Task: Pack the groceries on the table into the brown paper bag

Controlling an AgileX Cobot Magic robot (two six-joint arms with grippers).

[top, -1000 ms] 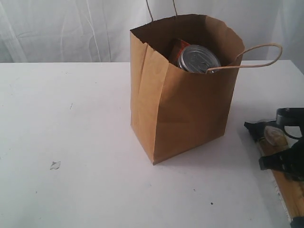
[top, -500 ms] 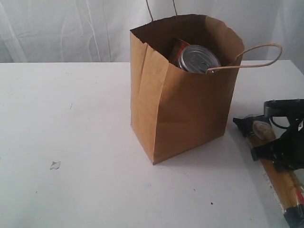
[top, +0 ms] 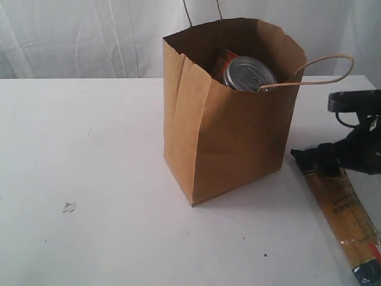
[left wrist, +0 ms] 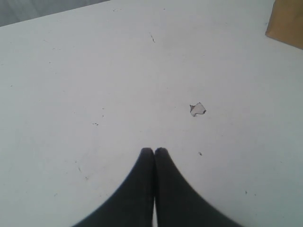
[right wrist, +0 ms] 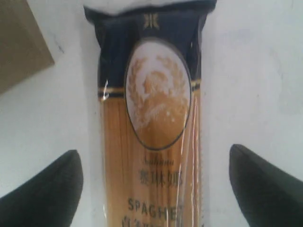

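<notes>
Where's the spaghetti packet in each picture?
Exterior view: spaghetti packet lies on the table, lower right, beside the brown paper bag.
Left wrist view: not in it.
Right wrist view: centre, inside the open right gripper.
Shared landmark: the brown paper bag, seen in all three views.

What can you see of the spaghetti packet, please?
The spaghetti packet is a long clear plastic sleeve of golden pasta with dark navy ends, an oval wheat emblem and partial "SPAGHE" lettering. It lies flat on the table, beside the brown paper bag, with the open right gripper straddling it.
</notes>
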